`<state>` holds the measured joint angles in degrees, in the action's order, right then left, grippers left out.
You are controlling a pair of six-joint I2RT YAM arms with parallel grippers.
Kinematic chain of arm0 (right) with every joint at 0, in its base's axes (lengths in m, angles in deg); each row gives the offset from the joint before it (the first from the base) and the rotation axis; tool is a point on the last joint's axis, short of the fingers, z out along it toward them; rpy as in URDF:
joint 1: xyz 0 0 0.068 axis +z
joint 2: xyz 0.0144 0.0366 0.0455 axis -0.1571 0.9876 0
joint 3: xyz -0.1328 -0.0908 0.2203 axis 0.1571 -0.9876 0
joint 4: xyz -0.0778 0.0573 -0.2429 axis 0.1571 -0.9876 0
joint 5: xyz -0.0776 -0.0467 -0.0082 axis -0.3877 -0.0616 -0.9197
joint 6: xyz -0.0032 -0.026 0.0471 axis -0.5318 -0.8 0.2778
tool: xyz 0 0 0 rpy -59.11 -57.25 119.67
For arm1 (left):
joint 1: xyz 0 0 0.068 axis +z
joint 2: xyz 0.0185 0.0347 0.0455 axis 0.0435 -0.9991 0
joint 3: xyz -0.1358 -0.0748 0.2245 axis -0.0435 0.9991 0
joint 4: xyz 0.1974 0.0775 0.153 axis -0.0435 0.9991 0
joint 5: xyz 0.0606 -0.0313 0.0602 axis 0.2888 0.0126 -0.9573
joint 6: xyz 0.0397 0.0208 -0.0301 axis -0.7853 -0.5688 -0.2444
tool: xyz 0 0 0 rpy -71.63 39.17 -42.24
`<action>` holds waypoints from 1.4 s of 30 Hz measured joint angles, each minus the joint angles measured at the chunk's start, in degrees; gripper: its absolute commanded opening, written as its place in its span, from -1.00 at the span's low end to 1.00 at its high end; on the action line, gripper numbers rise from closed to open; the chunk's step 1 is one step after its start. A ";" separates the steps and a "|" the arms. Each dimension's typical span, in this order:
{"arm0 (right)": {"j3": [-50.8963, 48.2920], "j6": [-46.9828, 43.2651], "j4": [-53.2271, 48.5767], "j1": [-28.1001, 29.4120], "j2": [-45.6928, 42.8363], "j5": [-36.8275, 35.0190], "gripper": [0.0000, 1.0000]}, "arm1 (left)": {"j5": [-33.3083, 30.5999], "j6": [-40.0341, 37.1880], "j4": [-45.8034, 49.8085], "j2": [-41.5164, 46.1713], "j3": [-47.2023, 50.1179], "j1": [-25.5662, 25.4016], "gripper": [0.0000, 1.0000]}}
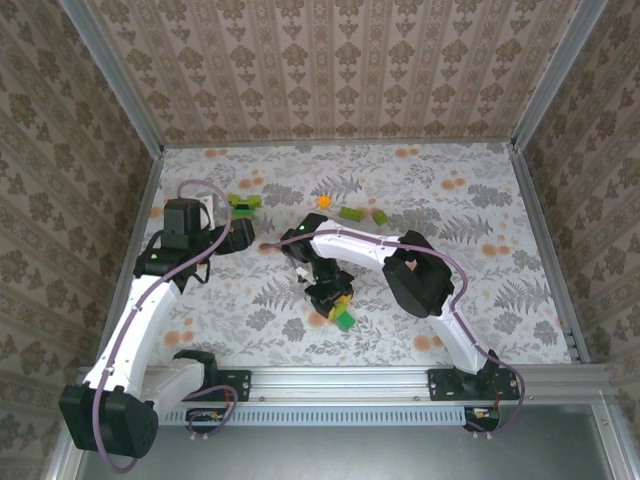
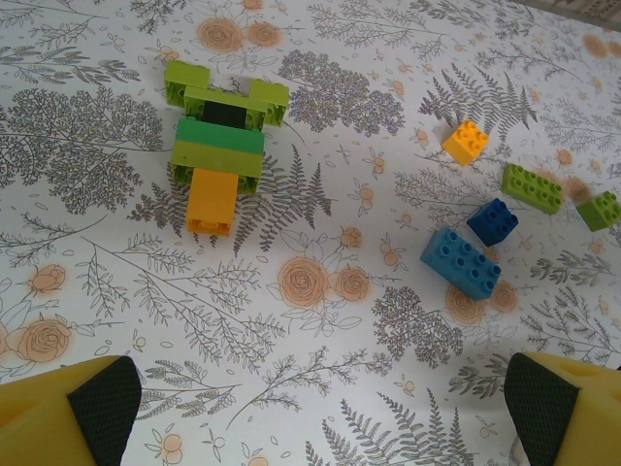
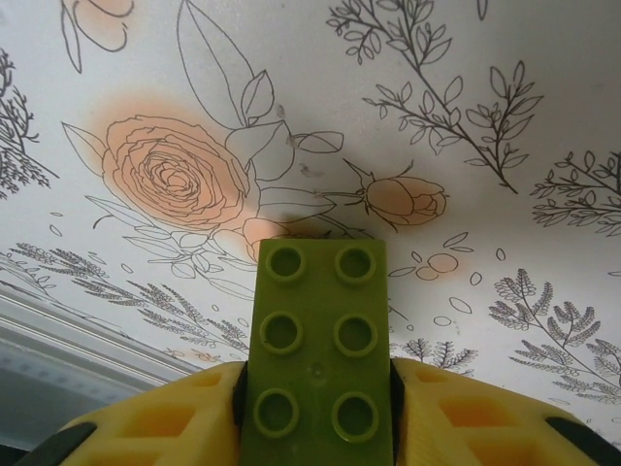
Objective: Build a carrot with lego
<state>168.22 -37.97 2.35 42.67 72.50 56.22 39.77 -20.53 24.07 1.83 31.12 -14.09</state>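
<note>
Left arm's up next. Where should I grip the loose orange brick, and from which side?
Take the loose orange brick by two opposite side walls, coming straight down with the open left gripper. It lies flat, studs up, with nothing touching it, so any pair of walls is free. It sits skewed to the jaws, so I'd probably turn the wrist first.

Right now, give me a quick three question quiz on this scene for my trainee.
1. True or false: the left tool holds a brick.
2. What sits between the fingers of the right tool? A) a lime green brick B) a black brick C) nothing
3. How many blue bricks lie on the table in the left wrist view?
Key: 1 false; 2 A; 3 two.
</note>
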 measured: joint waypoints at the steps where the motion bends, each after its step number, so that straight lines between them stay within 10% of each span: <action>1: 0.20 -0.02 -0.07 0.00 0.00 -0.02 -0.31 | 0.00 0.00 0.02 0.00 0.00 0.00 1.00; 15: -3.43 2.05 9.01 0.00 -10.51 -2.89 -0.43 | -0.02 0.00 0.00 0.00 0.00 0.00 1.00; 24: -26.71 6.75 36.87 0.02 -31.10 -8.72 -0.45 | -0.02 0.00 0.00 -0.09 0.00 0.00 1.00; 42: -57.88 2.95 84.26 8.96 -39.36 -28.76 -0.45 | -0.24 0.00 0.02 -0.15 0.00 0.00 1.00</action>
<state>110.35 -35.02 86.61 51.63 33.14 27.46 39.53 -20.53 24.09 1.68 31.12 -14.09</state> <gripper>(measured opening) 0.331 0.994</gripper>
